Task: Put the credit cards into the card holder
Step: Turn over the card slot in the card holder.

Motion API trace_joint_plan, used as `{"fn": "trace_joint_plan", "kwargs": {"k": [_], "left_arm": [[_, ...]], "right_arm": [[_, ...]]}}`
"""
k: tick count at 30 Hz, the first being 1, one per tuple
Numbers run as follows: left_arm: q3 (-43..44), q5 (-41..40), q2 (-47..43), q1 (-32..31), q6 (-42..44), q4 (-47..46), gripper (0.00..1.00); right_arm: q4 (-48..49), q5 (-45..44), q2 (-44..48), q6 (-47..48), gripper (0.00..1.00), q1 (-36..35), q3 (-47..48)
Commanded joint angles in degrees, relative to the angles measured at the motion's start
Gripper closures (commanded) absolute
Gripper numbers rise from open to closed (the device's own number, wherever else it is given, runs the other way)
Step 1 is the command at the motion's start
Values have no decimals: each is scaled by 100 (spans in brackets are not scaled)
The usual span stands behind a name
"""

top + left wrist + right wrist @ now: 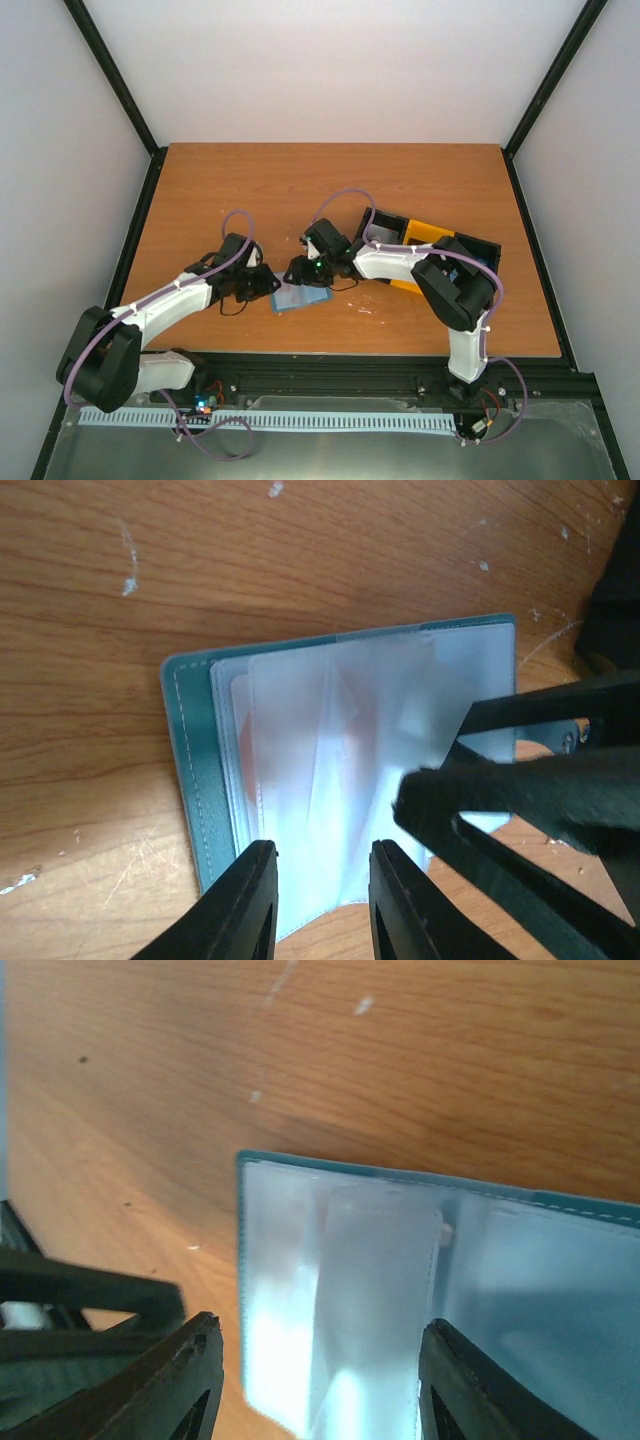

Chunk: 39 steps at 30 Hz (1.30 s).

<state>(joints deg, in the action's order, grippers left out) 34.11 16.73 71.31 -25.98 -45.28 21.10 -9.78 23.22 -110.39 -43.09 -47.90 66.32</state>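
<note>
The teal card holder [300,298] lies open on the wooden table, its frosted clear pockets facing up. In the left wrist view the holder [190,760] shows a reddish card [300,735] faintly through the pockets. My left gripper [320,905] is open, with its jaws just over the holder's near edge. My right gripper [320,1385] is open above the holder [350,1250] from the other side. In the top view the left gripper [262,284] and the right gripper [306,272] nearly meet over the holder. No loose cards show.
A black-and-yellow compartment tray [432,236] stands at the right, partly under the right arm. The right gripper's black fingers [520,790] crowd the right side of the left wrist view. The table has scuffed white marks.
</note>
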Motion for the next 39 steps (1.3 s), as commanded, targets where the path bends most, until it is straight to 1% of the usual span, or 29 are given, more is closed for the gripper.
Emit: {"fn": "trace_joint_plan", "kwargs": {"k": [1, 7, 11, 17, 21, 28, 33, 36, 39], "left_arm": [[30, -203, -69, 78, -136, 164, 72], [37, -434, 165, 102, -327, 399, 75], [-18, -456, 135, 102, -399, 388, 75], [-53, -437, 129, 109, -459, 405, 75], [-86, -472, 116, 110, -524, 422, 75], [-62, -610, -27, 110, -599, 520, 75], [-25, -778, -258, 113, -654, 619, 74], [38, -707, -419, 110, -560, 525, 71], [122, -582, -606, 112, -359, 282, 67]], "right_arm": [[883, 630, 334, -32, 46, 0, -179], [1048, 894, 366, 36, 46, 0, -271], [1138, 1141, 255, 57, 46, 2, -287], [1544, 1823, 70, -39, 46, 5, -296], [1479, 1964, -69, -18, 46, 1, -253], [965, 1668, -229, 158, 46, 0, -93], [-114, 1112, -374, 596, 48, 0, 454], [-473, 668, -31, 784, 49, 13, 642], [-763, -13, 583, 850, 49, 54, 710]]}}
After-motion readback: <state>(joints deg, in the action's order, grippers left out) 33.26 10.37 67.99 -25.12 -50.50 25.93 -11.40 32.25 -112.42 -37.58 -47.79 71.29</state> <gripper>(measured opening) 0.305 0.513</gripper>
